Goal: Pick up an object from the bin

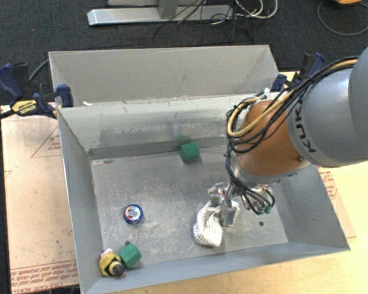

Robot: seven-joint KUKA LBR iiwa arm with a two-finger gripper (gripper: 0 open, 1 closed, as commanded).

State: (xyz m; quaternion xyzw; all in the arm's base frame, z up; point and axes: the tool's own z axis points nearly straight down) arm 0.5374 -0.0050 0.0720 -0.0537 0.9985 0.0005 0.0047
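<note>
White cloth (208, 231), a small bunched piece with a ribbed, knitted look, lies on the floor of the bin (165, 189), in the near right part and close to the near wall. The gripper (226, 215) stands at the cloth's far right end and seems to touch its upper fold. Whether it is clenched on the cloth or released I cannot tell, because metal parts and cables crowd that place.

In my judgement the main risk comes from the softness. A hold on only one thin fold could slip out during the lift, or the piece could unroll, hang long and drag on the near wall. If the gripper goes too low, it may scrape the metal floor.

The other things are well apart and should not disturb: a green cube (188, 152) by the far wall, a blue cap (133, 214) at the left, and a yellow toy and a green block (119, 260) in the near left corner.
</note>
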